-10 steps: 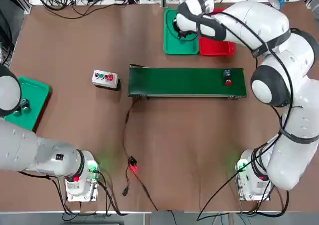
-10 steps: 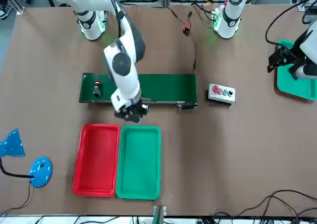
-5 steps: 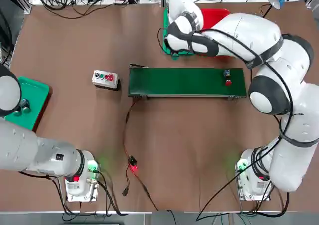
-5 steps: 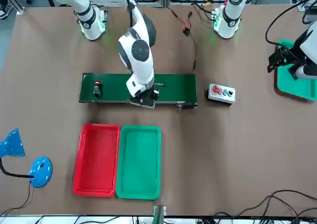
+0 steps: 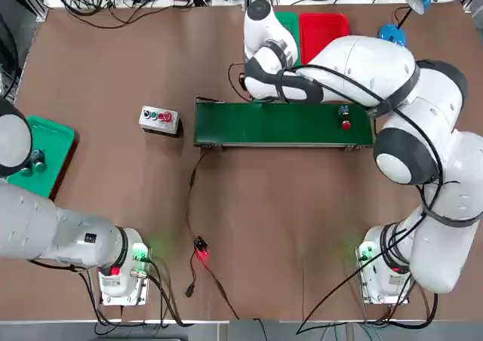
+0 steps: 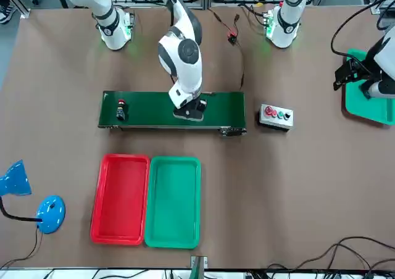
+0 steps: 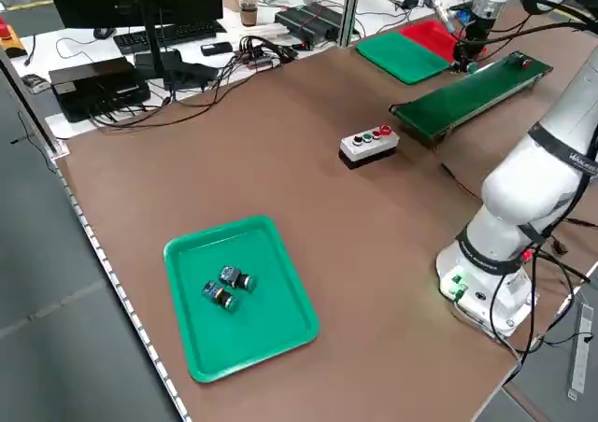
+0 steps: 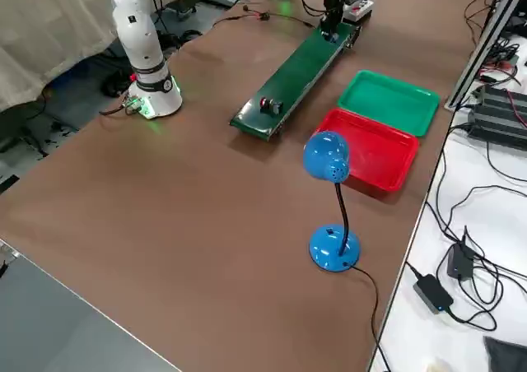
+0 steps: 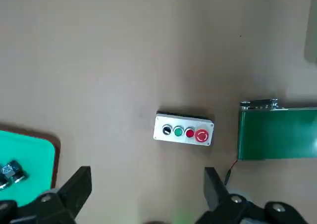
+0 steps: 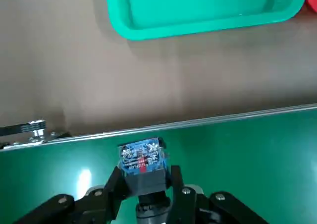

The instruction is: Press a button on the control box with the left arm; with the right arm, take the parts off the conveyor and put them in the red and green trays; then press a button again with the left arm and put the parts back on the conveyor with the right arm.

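Note:
My right gripper [image 6: 191, 109] hovers just over the middle-left of the dark-green conveyor [image 5: 302, 126], shut on one small dark part [image 10: 142, 160] with a blue-labelled end; its tip colour is hidden. Another part [image 5: 345, 118] with a red tip lies near the conveyor's right end. The red tray [image 6: 120, 199] and green tray [image 6: 174, 202] lie side by side beyond the belt, with nothing visible in them. The control box [image 5: 159, 119] sits left of the conveyor. My left gripper [image 9: 147, 177] hangs open far to the left, high above the table.
Another green tray at the table's left edge carries two small pieces [image 7: 224, 287]. A blue desk lamp [image 6: 37, 199] stands beside the red tray. A black cable [image 5: 198, 235] runs from the conveyor toward the robot's side.
My right gripper has come back from the near end of the green tray to above the conveyor belt, still shut on the part. The left arm has not moved.

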{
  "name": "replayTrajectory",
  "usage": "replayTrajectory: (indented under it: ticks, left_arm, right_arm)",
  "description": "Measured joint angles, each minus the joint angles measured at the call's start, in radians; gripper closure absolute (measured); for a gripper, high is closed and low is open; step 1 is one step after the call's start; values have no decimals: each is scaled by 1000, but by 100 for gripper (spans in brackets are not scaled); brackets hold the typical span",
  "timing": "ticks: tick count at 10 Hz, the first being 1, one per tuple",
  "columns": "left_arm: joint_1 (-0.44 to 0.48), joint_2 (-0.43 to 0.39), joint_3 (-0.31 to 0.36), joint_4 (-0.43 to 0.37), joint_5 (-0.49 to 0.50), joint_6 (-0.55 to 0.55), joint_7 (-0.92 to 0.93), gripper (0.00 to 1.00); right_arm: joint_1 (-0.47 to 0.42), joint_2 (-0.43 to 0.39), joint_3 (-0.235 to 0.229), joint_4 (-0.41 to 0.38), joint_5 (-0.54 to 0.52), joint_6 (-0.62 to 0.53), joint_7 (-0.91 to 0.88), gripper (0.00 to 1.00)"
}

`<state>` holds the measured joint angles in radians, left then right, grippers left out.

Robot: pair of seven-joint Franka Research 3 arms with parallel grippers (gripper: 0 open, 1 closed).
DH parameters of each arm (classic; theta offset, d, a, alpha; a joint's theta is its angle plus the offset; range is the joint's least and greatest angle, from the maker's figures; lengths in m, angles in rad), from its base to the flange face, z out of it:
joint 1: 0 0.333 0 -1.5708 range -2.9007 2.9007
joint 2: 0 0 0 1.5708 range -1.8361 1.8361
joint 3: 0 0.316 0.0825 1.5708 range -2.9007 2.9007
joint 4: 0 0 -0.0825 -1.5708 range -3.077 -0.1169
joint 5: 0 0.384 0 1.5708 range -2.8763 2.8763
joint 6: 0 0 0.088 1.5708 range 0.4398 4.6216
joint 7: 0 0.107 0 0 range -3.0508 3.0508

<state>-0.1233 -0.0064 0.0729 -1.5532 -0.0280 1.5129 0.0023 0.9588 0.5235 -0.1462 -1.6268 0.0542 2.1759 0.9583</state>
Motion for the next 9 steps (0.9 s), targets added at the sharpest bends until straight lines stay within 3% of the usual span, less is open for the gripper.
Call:
replayTrajectory:
  ticks: [5,9]
  left_arm:
    - [0,0,0,0,0,0,0,0]
    - [0,0,-2,0,0,0,0,0]
  right_arm:
    - [47,82,0,-23,-2,90,54,58]
    - [51,87,-1,-22,-2,92,56,56]
